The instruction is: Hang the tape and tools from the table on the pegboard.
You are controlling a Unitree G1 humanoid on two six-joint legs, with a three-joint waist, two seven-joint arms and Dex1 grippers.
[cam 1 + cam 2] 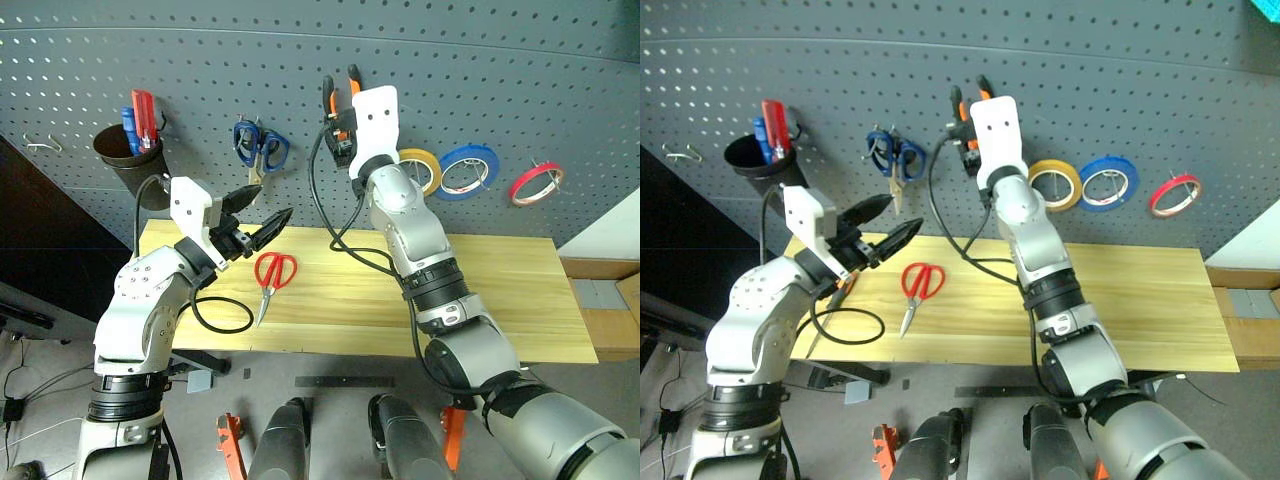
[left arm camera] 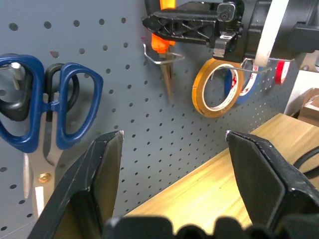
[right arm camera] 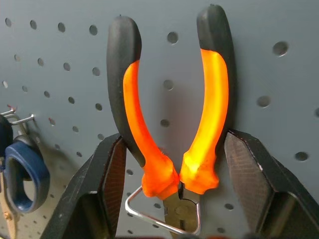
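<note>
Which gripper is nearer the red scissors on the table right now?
Left. The left gripper hovers well above the red scissors; the right gripper is up at the pegboard.

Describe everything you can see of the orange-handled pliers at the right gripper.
The orange-handled pliers are small, with two curved handles in glossy orange sleeves capped in black, and dark metal jaws. They hang on the pegboard handles up, jaws pointing down through a wire hook that catches them below the handles. The right gripper brackets them with its fingers spread; one finger lies against a handle, the other sits just beside the second handle.
</note>
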